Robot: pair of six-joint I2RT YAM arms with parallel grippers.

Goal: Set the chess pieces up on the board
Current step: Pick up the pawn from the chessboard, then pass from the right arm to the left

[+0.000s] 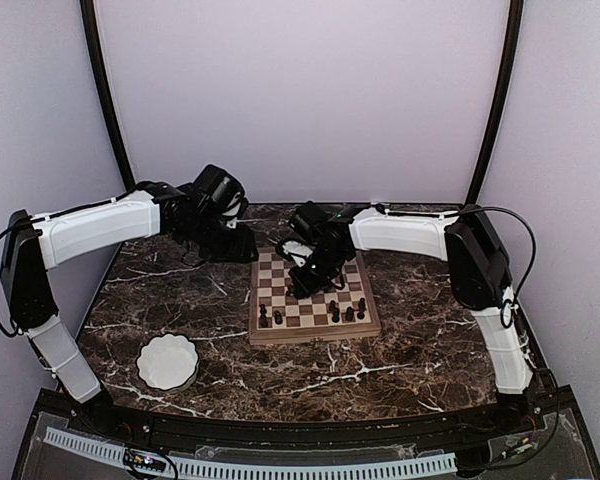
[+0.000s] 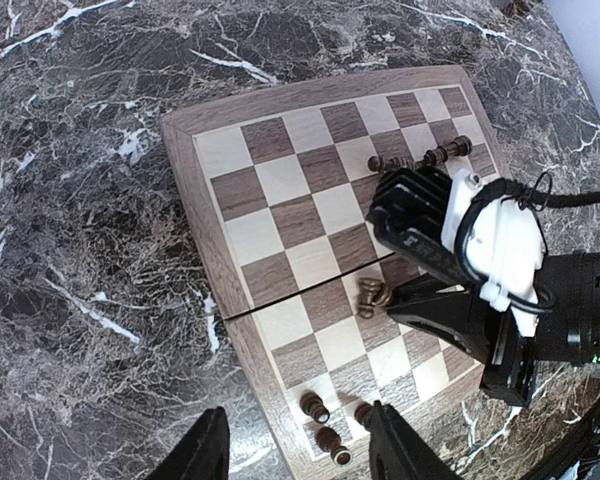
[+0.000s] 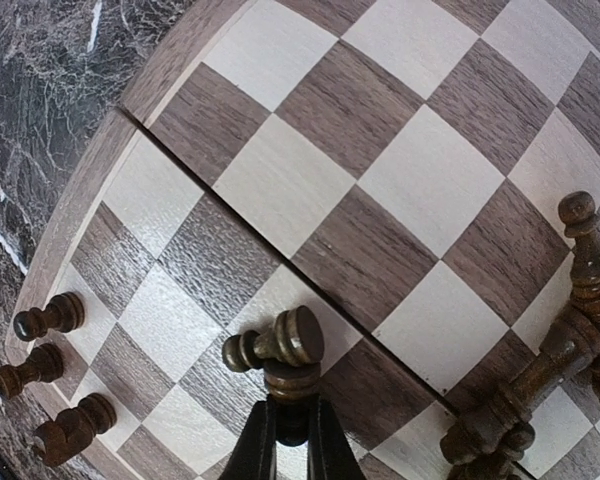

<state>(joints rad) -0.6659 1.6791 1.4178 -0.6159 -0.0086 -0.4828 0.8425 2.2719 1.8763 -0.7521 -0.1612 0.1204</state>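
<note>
Pinch of my right gripper [image 3: 288,420] closed on a lying chess piece [image 3: 290,345] by the centre seam of the board [image 3: 410,180]; pickup is in hand, and next, I judge, comes a straight lift clear of the neighbouring pieces [image 3: 540,400] toward its home square.

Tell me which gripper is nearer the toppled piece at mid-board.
Right. The right gripper is shut on the toppled piece at mid-board; the left gripper hangs open beyond the board's far left corner, well away.
</note>
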